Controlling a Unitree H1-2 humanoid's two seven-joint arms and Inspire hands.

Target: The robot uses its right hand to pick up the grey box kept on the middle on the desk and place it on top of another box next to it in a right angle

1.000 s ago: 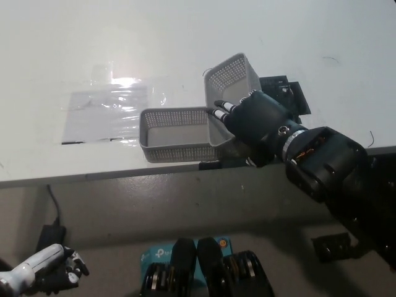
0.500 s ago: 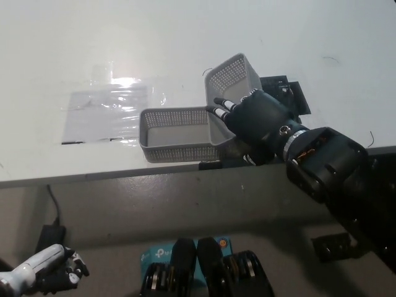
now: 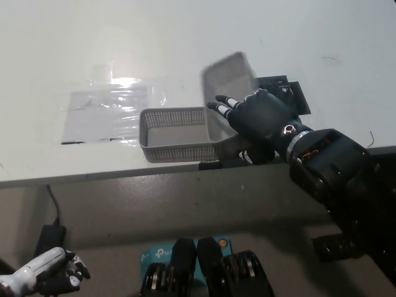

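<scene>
Change: since a second ago the tilted grey box [image 3: 229, 73] has been lifted slightly and is blurred with motion; the right hand [image 3: 260, 117] has been shifted a little outward.
Landmark: the lower grey box [image 3: 176, 136] lies near the front edge of the surface [image 3: 185, 37], its long axis running across the view.
Task box: it is held above the lower box's right end, tipped up, its long axis running away from the edge, roughly crosswise to the lower box.
Right hand: it is pressed to the tilted box's right side, fingers [image 3: 223, 106] extended along its wall; a full grasp cannot be confirmed.
Left hand [image 3: 46, 272]: it is rested low, well below the lower box, nearer its left end.
</scene>
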